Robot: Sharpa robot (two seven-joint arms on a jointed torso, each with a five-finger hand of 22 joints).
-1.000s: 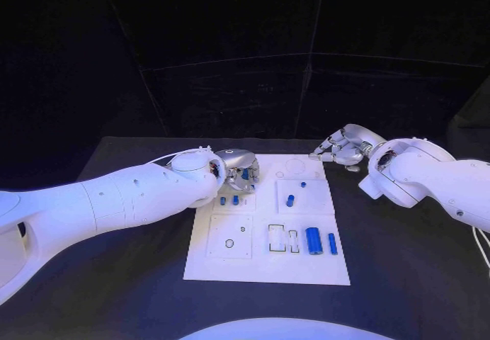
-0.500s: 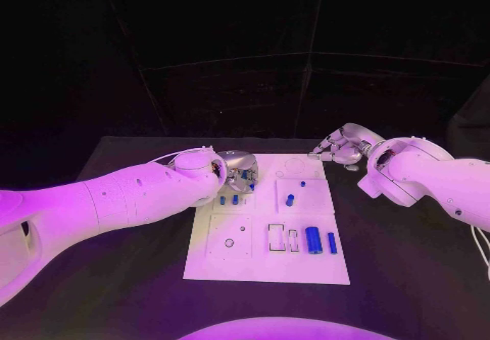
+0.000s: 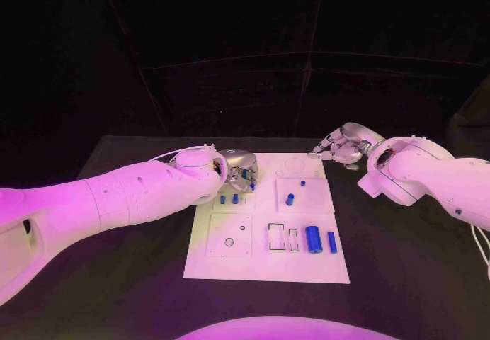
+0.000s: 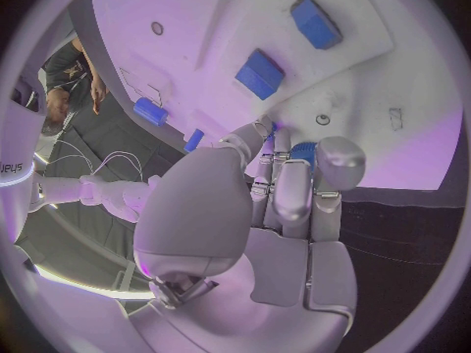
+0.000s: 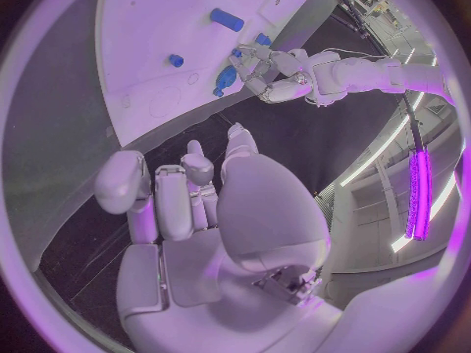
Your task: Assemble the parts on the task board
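Observation:
The white task board [image 3: 268,265] lies mid-table. My left hand [image 3: 239,171] hovers over its far left corner and pinches a small blue part [image 4: 302,151] between its fingertips, close above the board [image 4: 403,94]. Two small blue parts [image 3: 229,200] stand just in front of that hand. Two more stand in the raised square, a short one [image 3: 290,200] and a tiny one [image 3: 302,185]. A thick blue cylinder [image 3: 314,240] and a thin one [image 3: 332,242] lie at the near right. My right hand [image 3: 342,149] sits off the far right corner, fingers curled, holding nothing.
Empty rectangular slots [image 3: 277,237] and a plate with small holes [image 3: 231,236] mark the board's near half. Black table [image 3: 408,248] surrounds the board. In the right wrist view, the left hand [image 5: 270,70] shows at the board's [image 5: 147,47] far edge.
My left hand has turned a little, and the blue part in its fingers sits lower, nearer the board. The right arm has not moved.

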